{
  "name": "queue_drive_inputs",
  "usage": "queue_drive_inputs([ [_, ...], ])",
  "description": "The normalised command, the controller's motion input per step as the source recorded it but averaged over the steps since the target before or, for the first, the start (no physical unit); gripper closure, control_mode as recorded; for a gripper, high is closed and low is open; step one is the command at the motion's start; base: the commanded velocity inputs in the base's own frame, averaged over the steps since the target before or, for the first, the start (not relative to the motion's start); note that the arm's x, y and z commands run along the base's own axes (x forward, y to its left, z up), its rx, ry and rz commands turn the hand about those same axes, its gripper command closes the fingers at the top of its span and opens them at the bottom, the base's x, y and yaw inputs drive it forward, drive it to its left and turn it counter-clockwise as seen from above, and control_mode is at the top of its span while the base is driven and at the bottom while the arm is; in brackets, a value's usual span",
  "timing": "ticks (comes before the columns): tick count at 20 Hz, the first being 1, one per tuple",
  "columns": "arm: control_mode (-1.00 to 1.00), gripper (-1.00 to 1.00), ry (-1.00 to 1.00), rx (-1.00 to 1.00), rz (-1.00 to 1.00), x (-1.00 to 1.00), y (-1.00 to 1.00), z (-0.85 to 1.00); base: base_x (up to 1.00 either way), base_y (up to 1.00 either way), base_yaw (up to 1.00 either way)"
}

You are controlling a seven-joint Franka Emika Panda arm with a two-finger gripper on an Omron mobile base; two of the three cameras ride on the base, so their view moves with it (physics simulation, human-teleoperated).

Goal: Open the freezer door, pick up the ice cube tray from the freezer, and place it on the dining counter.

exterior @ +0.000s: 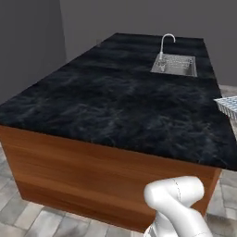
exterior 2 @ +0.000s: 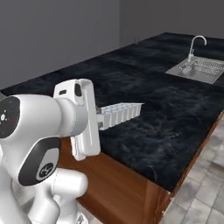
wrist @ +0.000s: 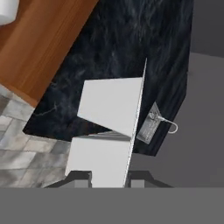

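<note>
My gripper (exterior 2: 101, 120) is shut on one end of the ice cube tray (exterior 2: 121, 112), a pale blue-white tray with a grid of small cells. The tray sticks out level from the hand, a little above the dining counter (exterior 2: 153, 113) and near its front corner. In the left base view the tray (exterior: 227, 105) pokes in at the right edge, over the black marbled top (exterior: 106, 106). The hand view looks along the tray (wrist: 109, 131), which rises pale between the fingertips of the gripper (wrist: 109, 177), with the counter (wrist: 127, 39) beyond. The freezer and its door are out of view.
A steel sink (exterior: 175, 65) with a curved tap is set into the far end of the counter, also in the right base view as the sink (exterior 2: 199, 68). Reddish-brown cabinet fronts (exterior: 83, 171) face the base. Grey tiled floor (exterior 2: 197, 188) runs along the counter's right side.
</note>
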Motion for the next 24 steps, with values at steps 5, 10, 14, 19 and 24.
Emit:
queue_drive_inputs([
  [5,1.0,1.0,0.0,0.0,0.0,0.0,0.0,0.0,0.09,1.0,-0.31],
  [10,1.0,1.0,0.0,0.0,0.0,0.0,0.0,0.0,0.12,1.0,-0.28],
  [14,1.0,1.0,0.0,0.0,0.0,0.0,0.0,0.0,0.23,1.0,-0.3],
  [19,1.0,1.0,0.0,0.0,0.0,0.0,0.0,0.0,0.14,1.0,-0.3],
  [24,1.0,1.0,0.0,0.0,0.0,0.0,0.0,0.0,0.28,1.0,-0.3],
])
